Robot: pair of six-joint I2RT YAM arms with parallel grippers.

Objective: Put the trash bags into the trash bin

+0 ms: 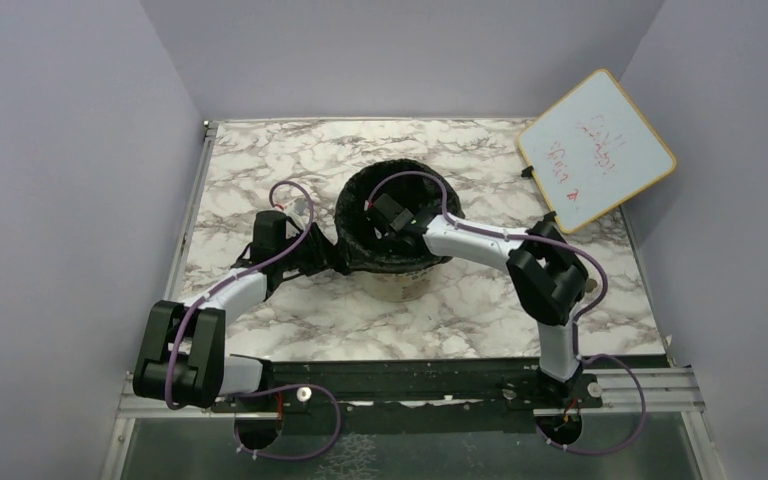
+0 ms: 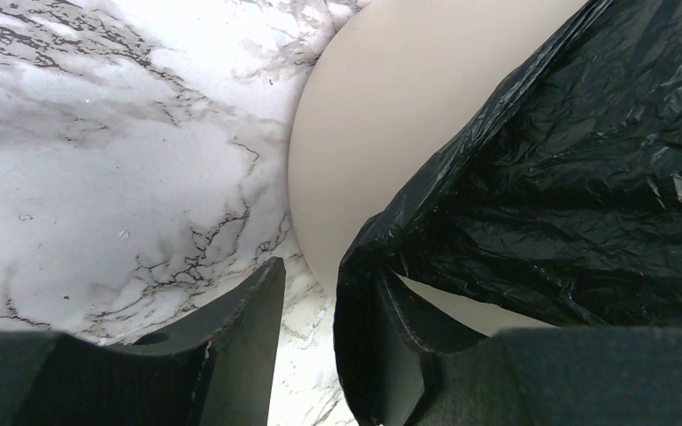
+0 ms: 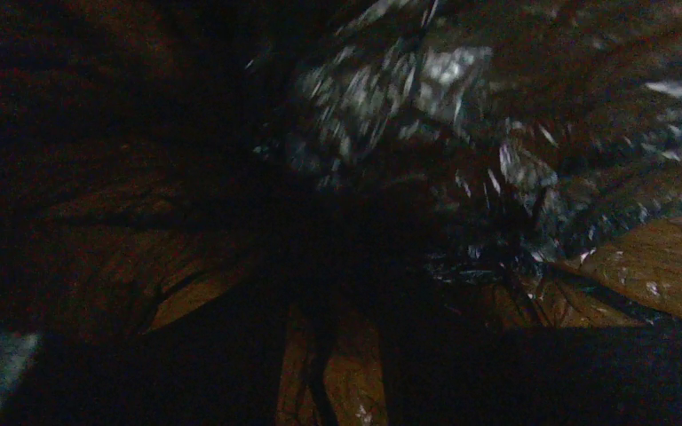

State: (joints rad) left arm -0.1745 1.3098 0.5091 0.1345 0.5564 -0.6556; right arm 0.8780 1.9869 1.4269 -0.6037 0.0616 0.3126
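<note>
Ideally the crinkly black plastic bag [image 2: 586,177], draped over one finger of the parted left gripper [image 2: 315,293], is drawn evenly down the round beige tub [image 2: 382,115]; the jaws of the right gripper [image 1: 385,214] are hidden in darkness.

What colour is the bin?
The trash bin is plain beige, clearest in the left wrist view.

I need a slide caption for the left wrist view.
Black trash bag draped down the beige trash bin, its edge over one finger of the left gripper.

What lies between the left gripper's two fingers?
In the left wrist view, a hanging fold of the trash bag lies against one finger; the rest of the left gripper's gap shows bare marble table.
</note>
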